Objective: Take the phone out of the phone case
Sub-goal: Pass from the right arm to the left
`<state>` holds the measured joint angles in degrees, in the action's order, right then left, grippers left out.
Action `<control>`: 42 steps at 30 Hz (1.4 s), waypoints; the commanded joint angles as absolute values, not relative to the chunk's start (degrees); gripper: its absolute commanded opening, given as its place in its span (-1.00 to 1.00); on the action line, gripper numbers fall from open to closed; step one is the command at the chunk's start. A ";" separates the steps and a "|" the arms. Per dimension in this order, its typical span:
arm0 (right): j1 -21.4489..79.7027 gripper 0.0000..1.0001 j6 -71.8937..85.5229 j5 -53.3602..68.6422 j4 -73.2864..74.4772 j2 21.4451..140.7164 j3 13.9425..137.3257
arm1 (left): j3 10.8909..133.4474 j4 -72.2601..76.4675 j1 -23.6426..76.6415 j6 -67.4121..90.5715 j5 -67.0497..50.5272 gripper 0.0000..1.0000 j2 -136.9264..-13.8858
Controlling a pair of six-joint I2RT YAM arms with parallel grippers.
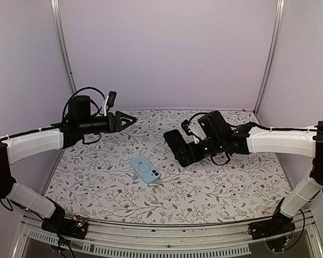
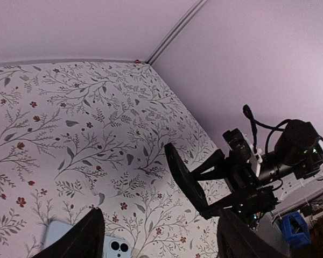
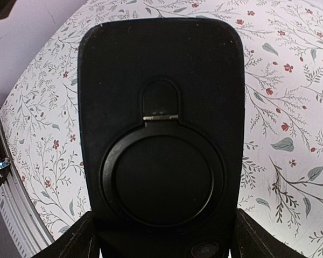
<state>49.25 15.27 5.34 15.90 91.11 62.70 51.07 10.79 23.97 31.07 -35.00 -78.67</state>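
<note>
From above, the phone (image 1: 145,169) lies flat on the flowered bench (image 1: 231,188), near the middle, with its pale blue back up and nothing touching it. The right hand (image 1: 192,152) hangs just right of the phone and above the bench, clamped on one end of the black case (image 1: 177,142), which juts out toward the left arm. The left hand (image 1: 133,117) is up in the air over the far left part of the bench, pointing right, well apart from both phone and case. In the left wrist view, that hand's two fingers (image 2: 83,239) stand wide apart with only bench (image 2: 70,107) and a corner of the phone showing far below between them, so it is open and grips nothing. A corner of the phone (image 2: 116,248) with its lenses shows at the bottom edge, and the case (image 2: 184,180) is seen edge-on, tilted, in the right hand (image 2: 200,192). In the right wrist view, the case (image 3: 161,80) fills the frame, its round ring folded flat, and a finger (image 3: 81,242) presses each side of its near end.
</note>
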 commanded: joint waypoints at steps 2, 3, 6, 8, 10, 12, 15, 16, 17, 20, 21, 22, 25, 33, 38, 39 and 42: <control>50.00 0.14 13.46 6.86 9.84 87.83 64.74 | 54.67 17.13 31.50 37.42 -36.01 0.45 -82.54; 50.14 0.14 13.30 6.92 9.71 87.69 64.78 | 55.53 17.08 32.64 37.52 -35.43 0.44 -83.29; 50.82 0.14 12.90 6.95 9.42 87.22 65.06 | 57.88 17.55 35.26 38.37 -34.92 0.40 -85.99; 51.22 0.14 12.43 6.50 9.30 86.96 65.24 | 59.13 18.11 36.79 39.06 -34.38 0.39 -87.48; 51.44 0.14 12.15 5.89 9.23 86.72 65.55 | 60.36 17.96 38.18 39.50 -33.19 0.36 -88.93; 51.63 0.14 12.00 5.63 9.27 86.66 65.82 | 62.31 14.73 39.29 38.70 -31.12 0.32 -90.34; 51.92 0.14 11.63 5.23 9.21 86.34 66.14 | 64.12 11.16 40.70 35.97 -27.56 0.32 -91.52; 52.07 0.13 11.54 5.12 9.08 86.18 66.06 | 64.09 11.20 40.81 35.27 -27.50 0.33 -91.64; 52.22 0.13 11.40 4.78 8.94 85.85 65.95 | 64.04 11.25 40.86 34.98 -27.50 0.34 -91.64; 52.49 0.13 10.88 3.14 8.09 85.11 65.34 | 64.75 10.07 41.15 35.32 -26.85 0.30 -92.24; 52.54 0.13 10.78 2.29 7.87 84.93 65.03 | 65.10 9.64 41.32 35.52 -26.48 0.27 -92.50; 52.56 0.13 10.66 1.43 7.64 84.76 65.01 | 65.39 9.30 41.64 35.72 -25.93 0.21 -92.80; 52.64 0.13 10.71 0.31 7.00 84.57 64.96 | 66.35 8.33 42.49 36.03 -24.46 0.10 -93.76; 53.26 0.13 9.79 -2.36 6.38 84.38 64.55 | 66.89 10.31 42.89 37.41 -24.40 -0.63 -94.47; 53.27 0.74 11.15 -1.40 6.17 83.81 63.82 | 66.80 12.90 42.80 38.05 -25.52 -1.00 -94.31; 53.26 0.96 11.80 -0.72 6.43 83.63 63.67 | 66.84 13.44 42.68 37.99 -25.87 -1.00 -94.19; 52.22 0.98 12.49 3.53 6.82 81.13 61.23 | 67.03 14.77 41.65 37.67 -28.43 -1.00 -93.25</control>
